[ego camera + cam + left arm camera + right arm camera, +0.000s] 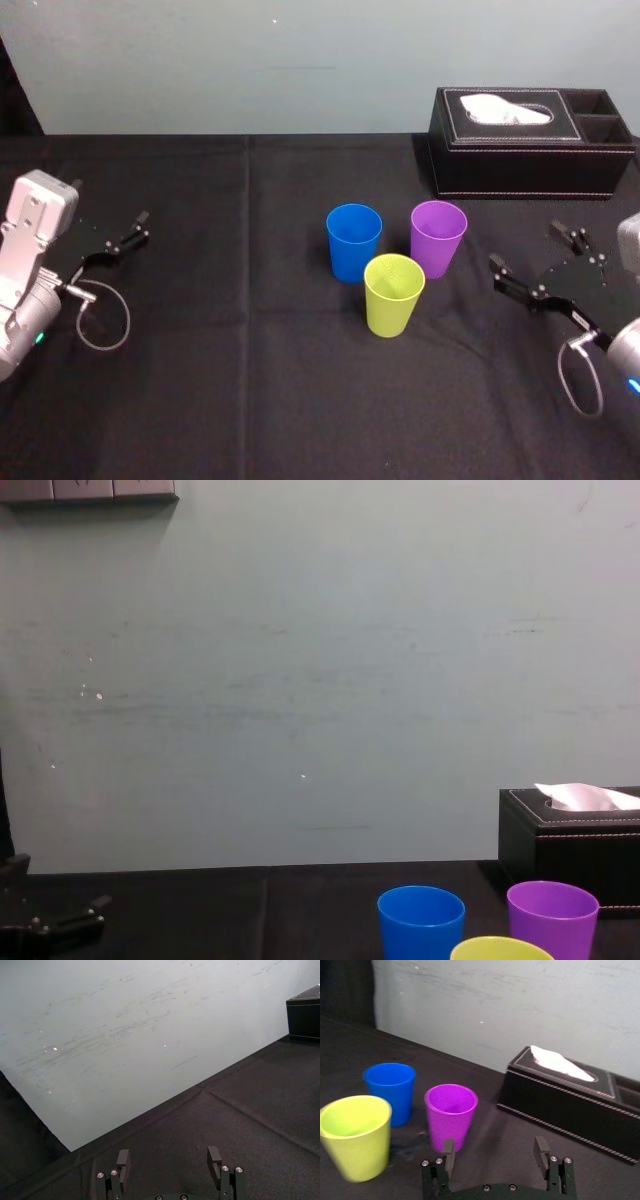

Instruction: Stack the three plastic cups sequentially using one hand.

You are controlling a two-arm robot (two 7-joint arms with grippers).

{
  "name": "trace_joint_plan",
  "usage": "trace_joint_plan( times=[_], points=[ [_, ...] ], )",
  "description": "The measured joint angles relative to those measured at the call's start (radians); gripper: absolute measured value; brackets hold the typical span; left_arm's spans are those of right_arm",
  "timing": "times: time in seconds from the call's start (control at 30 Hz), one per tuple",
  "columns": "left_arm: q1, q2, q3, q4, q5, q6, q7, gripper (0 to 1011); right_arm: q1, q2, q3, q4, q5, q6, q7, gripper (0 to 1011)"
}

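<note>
the three cups stand upright, mouths up, close together mid-worktop: blue cup (354, 240), purple cup (438, 236), and yellow-green cup (394, 292) nearest the robot. the right pincer (524, 246), open and empty, lies just to their right, purple closest, so that arm looks the nearer. the left pincer (168, 1153), also open, is parked well apart. the black cloth worktop (250, 380) carries a tissue box (520, 150) behind, against a pale wall.

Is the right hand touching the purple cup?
Apart. In the head view, a strip of bare black cloth lies between the open right hand and the purple cup.
</note>
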Motion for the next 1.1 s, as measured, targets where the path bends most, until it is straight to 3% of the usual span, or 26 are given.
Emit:
trace_joint_plan(
  times=[0.27, 0.47, 0.8, 1.1],
  points=[
    [0.0, 0.0, 0.0, 0.0, 0.0, 0.0, 0.0, 1011, -0.103, 0.037, 0.047, -0.094, 0.095, 0.027, 0.085, 1002],
    [0.0, 0.0, 0.0, 0.0, 0.0, 0.0, 0.0, 1011, -0.133, 0.044, 0.05, -0.13, 0.147, 0.076, 0.146, 1002],
    [0.0, 0.0, 0.0, 0.0, 0.0, 0.0, 0.0, 1011, -0.126, 0.007, 0.017, -0.137, 0.138, 0.13, 0.185, 1002],
    [0.0, 0.0, 0.0, 0.0, 0.0, 0.0, 0.0, 1011, -0.08, -0.05, -0.016, -0.101, 0.085, 0.153, 0.192, 1002]
  ],
)
